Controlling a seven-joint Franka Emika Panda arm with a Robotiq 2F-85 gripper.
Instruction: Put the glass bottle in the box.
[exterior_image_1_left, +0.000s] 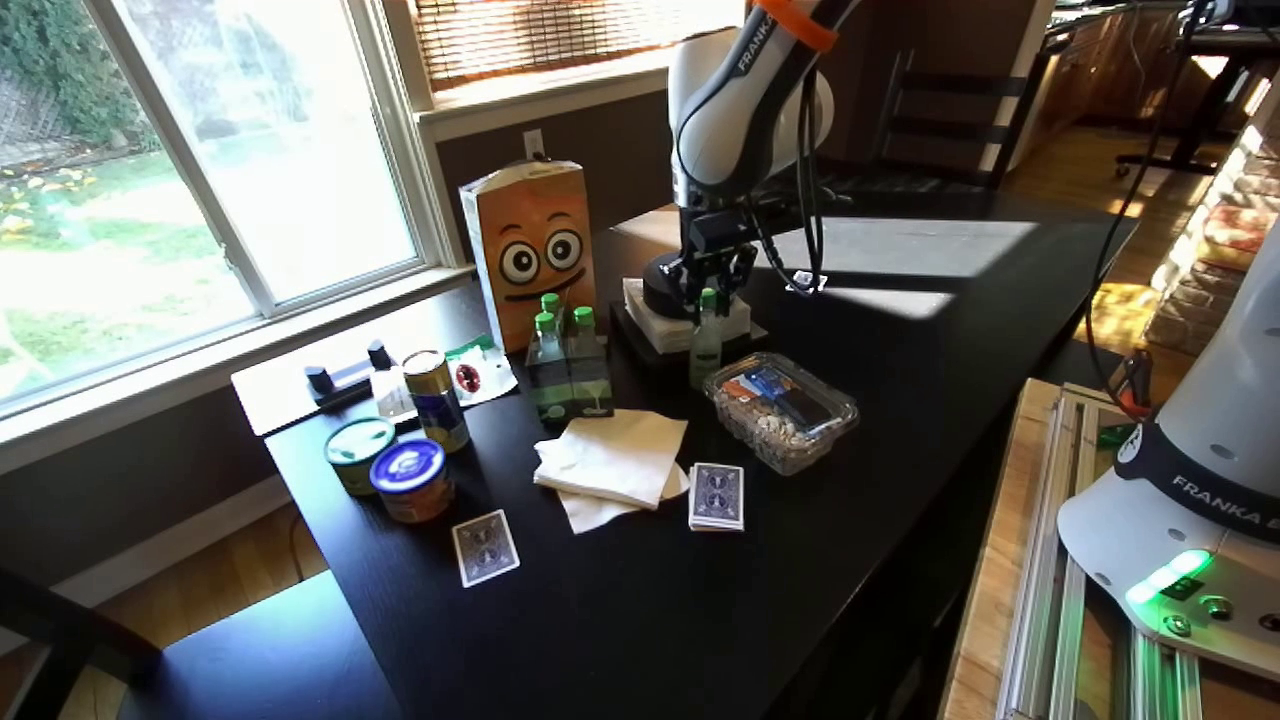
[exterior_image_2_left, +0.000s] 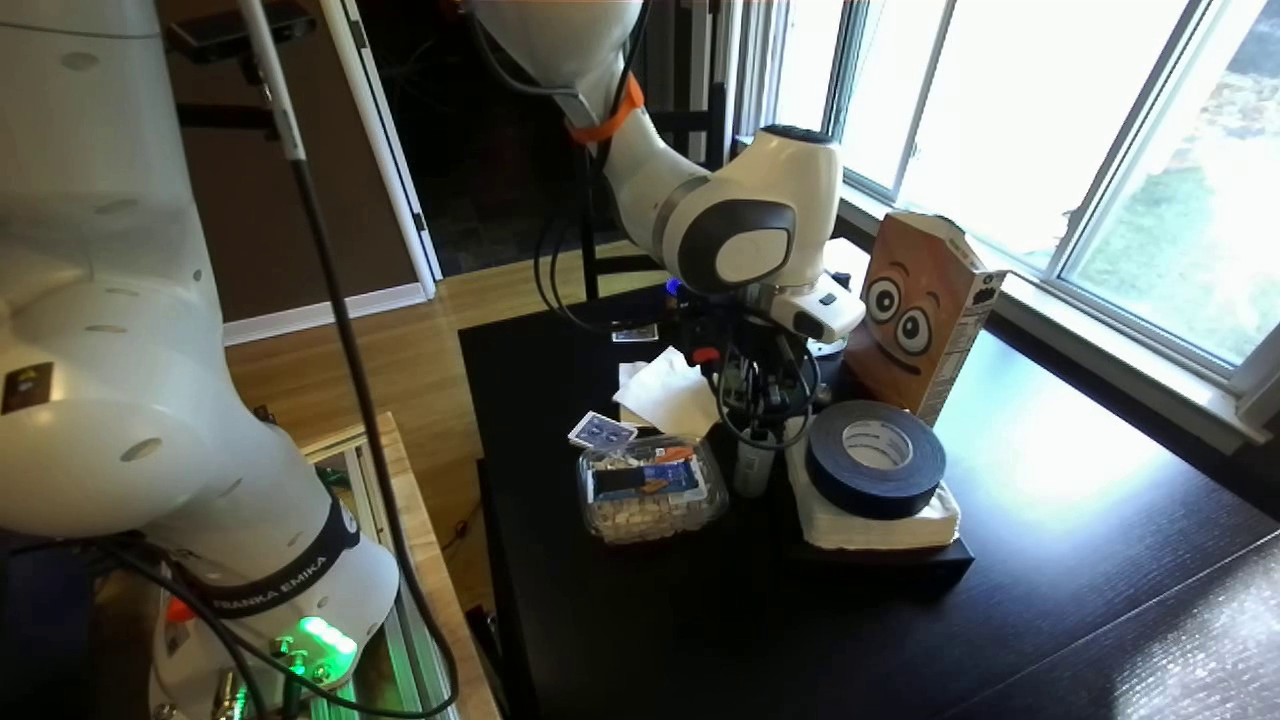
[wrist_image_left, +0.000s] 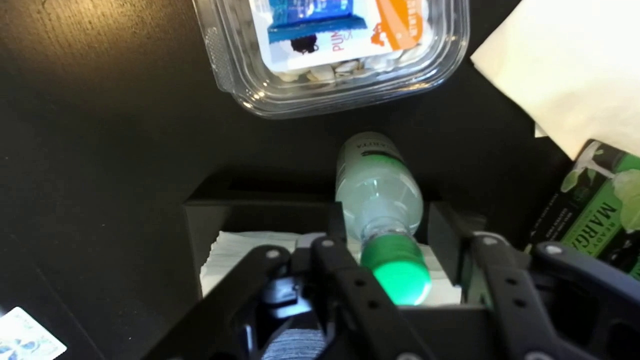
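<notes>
Filling the box (exterior_image_1_left: 572, 392): low carrier, left of centre in an exterior view, and my guess at the target; three green-capped bottles (exterior_image_1_left: 584, 330) stand in it, so a crooked entry may clip their necks or tip the carrier, light as it looks.
Loose napkins (exterior_image_1_left: 620, 460): mid-frame, just beside the box; anything carried across too low could drag them.
Glass bottle (exterior_image_1_left: 706, 350): upright on the table (exterior_image_1_left: 600, 620), right of the box, between a napkin pile (exterior_image_2_left: 855, 534) and a clear tub (exterior_image_1_left: 780, 410); smooth and narrow at the neck, it may slip or swing if caught only up there.
Gripper (wrist_image_left: 387, 225): fingers (wrist_image_left: 447, 245) apart, one either side of the neck, clamped on nothing; closing off-centre would likely shove the bottle sideways and topple it.
Clear tub: further right; a bottle pushed this way would probably knock it, standing room being tight.
Black tape (exterior_image_2_left: 880, 490): a slice at the bottom of the wrist view, yet a whole ring on the napkin pile, right of centre, in an exterior view.
Gap round the neck: plain at the middle of the wrist view; in both exterior views dark hardware muddles it and I can't make it out.
Box lettering (wrist_image_left: 597, 225): "MARGA" at lower right of the wrist view, which shows no open top; in an exterior view the arm (exterior_image_2_left: 795, 190) hides the box altogether.
</notes>
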